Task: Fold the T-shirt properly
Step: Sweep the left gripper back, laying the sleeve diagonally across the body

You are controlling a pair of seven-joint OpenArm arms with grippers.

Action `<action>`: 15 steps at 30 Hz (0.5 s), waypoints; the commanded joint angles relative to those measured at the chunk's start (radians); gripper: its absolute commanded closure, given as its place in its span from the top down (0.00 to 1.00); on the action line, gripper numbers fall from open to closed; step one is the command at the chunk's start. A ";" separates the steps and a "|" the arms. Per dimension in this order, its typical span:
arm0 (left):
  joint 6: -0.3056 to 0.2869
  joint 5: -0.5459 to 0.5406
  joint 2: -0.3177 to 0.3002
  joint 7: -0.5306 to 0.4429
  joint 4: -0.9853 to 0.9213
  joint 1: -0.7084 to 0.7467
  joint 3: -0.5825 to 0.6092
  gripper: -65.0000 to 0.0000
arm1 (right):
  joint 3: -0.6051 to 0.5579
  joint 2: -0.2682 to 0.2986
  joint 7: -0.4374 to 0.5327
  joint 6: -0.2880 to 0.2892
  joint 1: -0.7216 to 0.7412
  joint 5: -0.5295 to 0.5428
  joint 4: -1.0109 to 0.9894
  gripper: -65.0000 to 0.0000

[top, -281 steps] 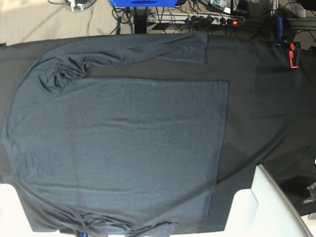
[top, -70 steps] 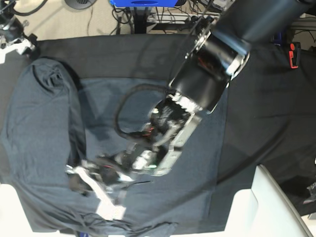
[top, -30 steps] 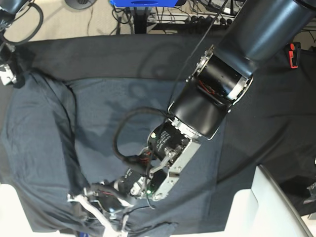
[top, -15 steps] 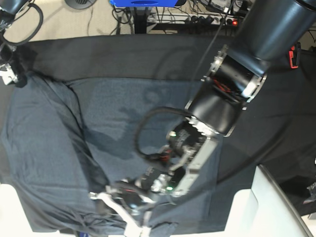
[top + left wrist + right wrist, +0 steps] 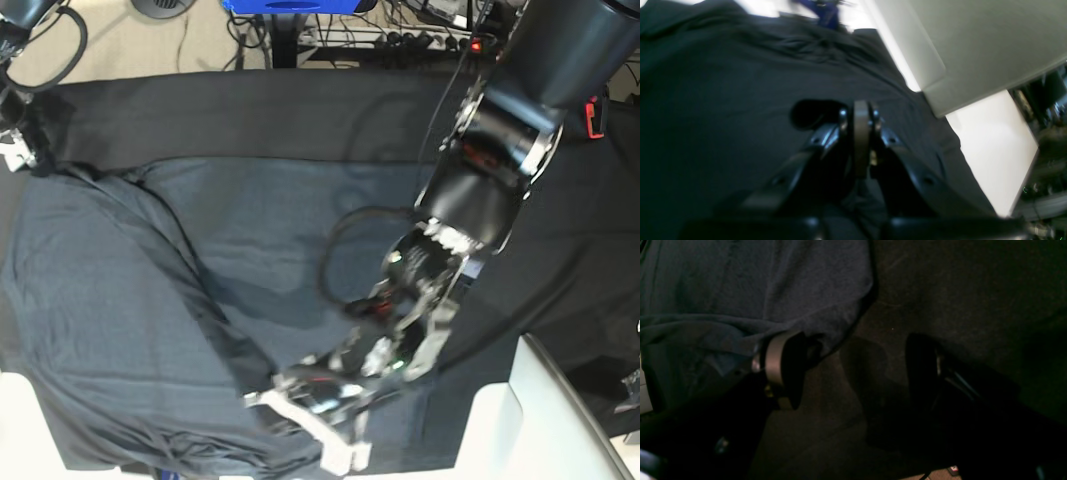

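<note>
A plain black tablecloth covers my desk, with a pale floor, cables and a lit power strip beyond its far edge and a small red clamp at the far right of the base view. A white panel juts in at the near right corner.

The large dark slate-grey long-sleeved knit T-shirt lies spread over the left and middle of the cloth. A fold of it runs as a diagonal ridge from the far left corner down toward the near edge, and the fabric bunches in wrinkles along the near hem.

My left hand is raised above the near edge of the shirt, at the lower end of that ridge. From its wrist camera I see the left hand with its jaws pressed together over the grey knit; whether any fabric is pinched between them I cannot tell, since the tips are blurred.

My right hand sits at the far left corner by the shirt's edge. Its wrist camera shows the right hand spread wide, one finger right at the shirt's rounded edge, the other over bare tablecloth, nothing gripped.
</note>
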 commanded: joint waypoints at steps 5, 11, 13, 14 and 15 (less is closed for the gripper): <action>-0.010 -0.010 -0.012 -0.026 0.019 0.004 -0.011 0.00 | 0.004 0.017 0.006 0.009 0.001 0.010 0.016 0.67; -0.010 -0.010 -0.052 -0.026 0.066 0.015 -0.011 0.00 | 0.004 0.017 0.006 0.009 0.001 0.010 0.015 0.67; -0.010 -0.010 -0.063 -0.026 0.083 0.015 -0.011 0.00 | 0.004 0.017 0.006 0.009 0.001 0.010 0.015 0.67; -0.010 -0.010 -0.072 -0.026 0.088 0.015 -0.011 0.00 | 0.004 0.017 0.006 0.009 0.001 0.010 0.015 0.67; -0.010 -0.011 -0.078 -0.026 0.089 0.015 -0.011 0.00 | 0.004 0.017 0.006 0.009 0.001 0.010 0.015 0.67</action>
